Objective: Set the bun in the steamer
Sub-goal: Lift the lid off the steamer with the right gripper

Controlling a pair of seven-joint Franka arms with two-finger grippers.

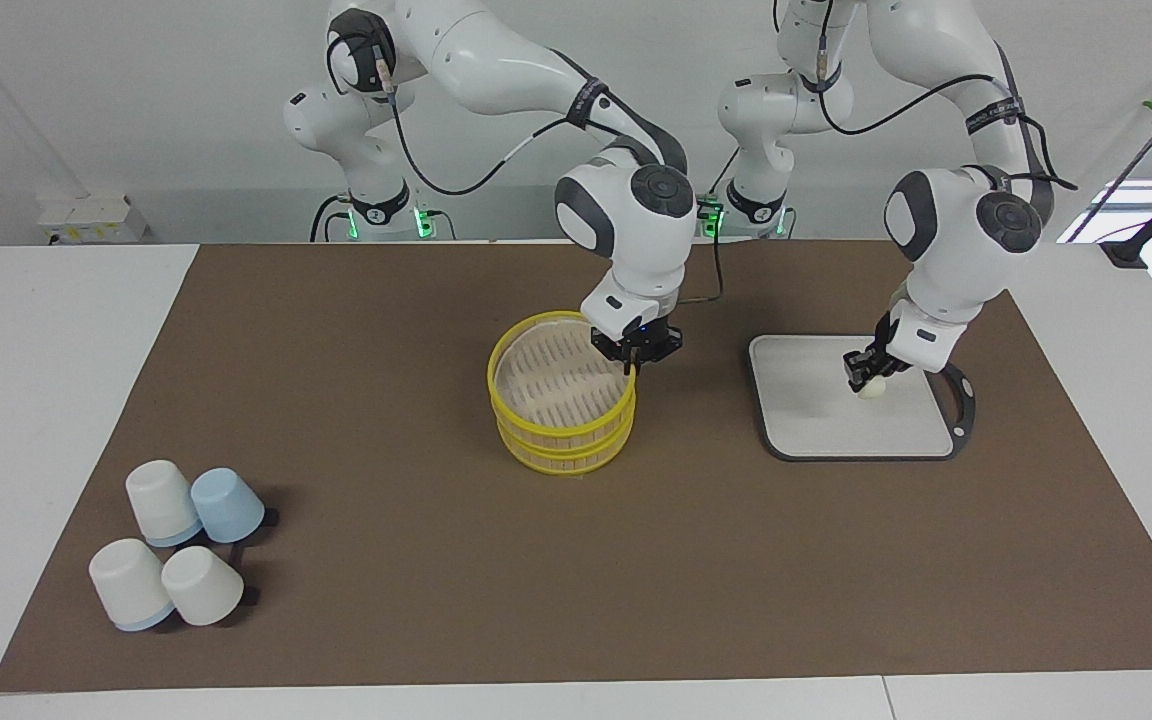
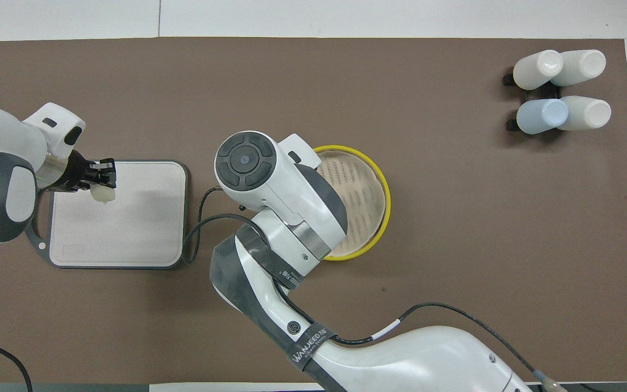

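The bun (image 1: 872,390) is a small cream-white lump held in my left gripper (image 1: 864,380), low over the flat grey-white board (image 1: 816,425). It does not touch the board. The overhead view shows the same: left gripper (image 2: 101,181), bun (image 2: 102,193), board (image 2: 139,234). The steamer (image 1: 561,400), with yellow rims and a slatted floor, stands in the middle of the mat with nothing in it. My right gripper (image 1: 631,366) is shut on its rim at the side toward the board. In the overhead view the right arm covers part of the steamer (image 2: 365,190) and hides that gripper.
Several upturned cups (image 1: 181,545), white and pale blue, stand in a cluster at the right arm's end of the brown mat, farther from the robots than the steamer; they also show in the overhead view (image 2: 561,90).
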